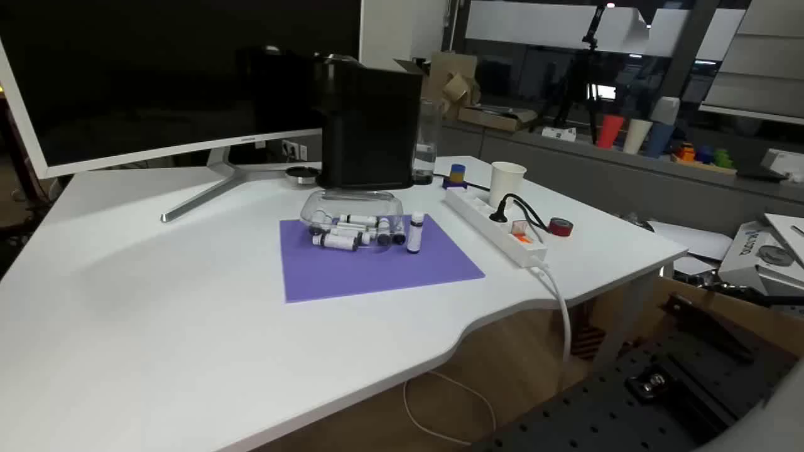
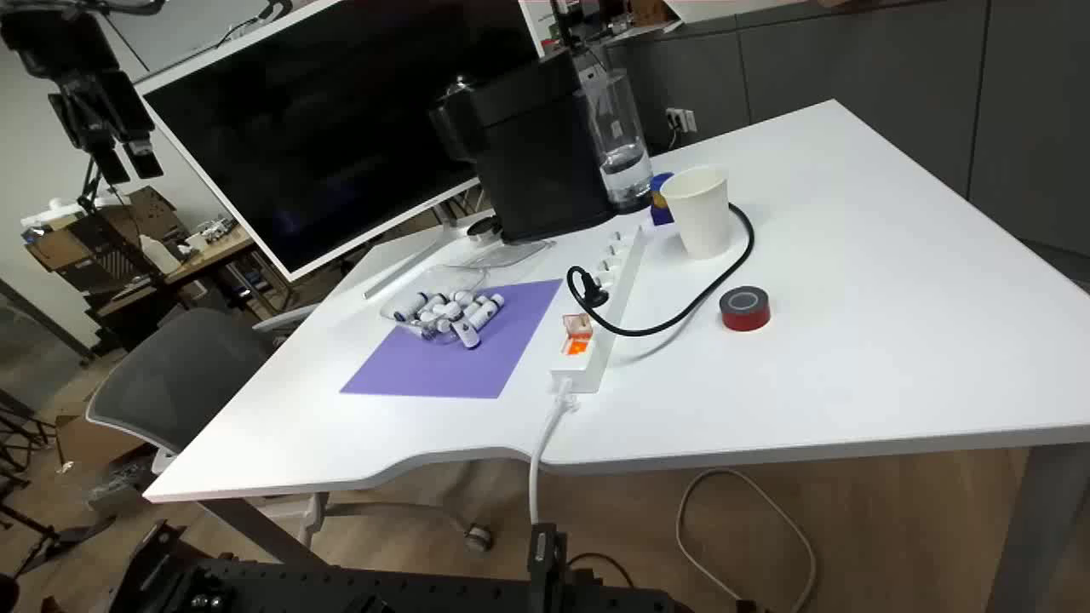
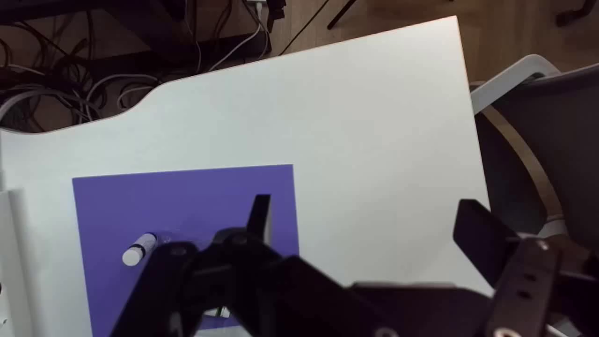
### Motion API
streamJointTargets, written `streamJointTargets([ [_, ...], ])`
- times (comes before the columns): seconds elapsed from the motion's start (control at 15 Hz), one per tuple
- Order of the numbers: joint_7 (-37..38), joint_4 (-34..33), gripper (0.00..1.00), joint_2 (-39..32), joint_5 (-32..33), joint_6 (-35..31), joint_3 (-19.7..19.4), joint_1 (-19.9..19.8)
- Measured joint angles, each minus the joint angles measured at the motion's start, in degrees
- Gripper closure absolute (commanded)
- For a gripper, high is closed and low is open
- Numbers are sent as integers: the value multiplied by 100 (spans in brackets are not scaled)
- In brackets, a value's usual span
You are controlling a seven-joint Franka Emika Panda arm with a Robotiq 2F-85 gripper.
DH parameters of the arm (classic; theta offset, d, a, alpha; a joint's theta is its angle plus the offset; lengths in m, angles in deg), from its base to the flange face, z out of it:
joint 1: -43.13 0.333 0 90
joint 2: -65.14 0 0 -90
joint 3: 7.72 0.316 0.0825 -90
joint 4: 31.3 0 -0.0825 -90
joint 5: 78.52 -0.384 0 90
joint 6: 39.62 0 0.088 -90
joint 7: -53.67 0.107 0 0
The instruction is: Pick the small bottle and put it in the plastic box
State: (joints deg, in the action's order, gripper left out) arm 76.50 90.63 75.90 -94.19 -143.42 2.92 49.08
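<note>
Gripper (image 3: 364, 206) hangs above the white table (image 3: 374, 117), fingers spread wide; its dark body hides part of a purple mat (image 3: 187, 196). White bottle (image 3: 140, 247) with dark band sits on the mat, left in view. Cables (image 3: 70, 89) tangle past the table edge; chair (image 3: 552, 126) stands at right, wooden floor (image 3: 393, 18) at top.

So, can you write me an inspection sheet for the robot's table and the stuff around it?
Surface: white table with a purple mat.
Job's things: small bottle standing upright beside the clear plastic box; more bottles lie in it.
Clutter: power strip, paper cup, tape roll.
Pincer: open, holding nothing.
Cables: black cable plugged into the strip; white cable hanging over the table edge.
Surroundings: monitor and tall black machine stand on the table; chair beside it.
</note>
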Motion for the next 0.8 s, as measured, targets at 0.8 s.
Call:
streamJointTargets([
  [0.8,-22,13,0,-3,47,-48,1,2],
])
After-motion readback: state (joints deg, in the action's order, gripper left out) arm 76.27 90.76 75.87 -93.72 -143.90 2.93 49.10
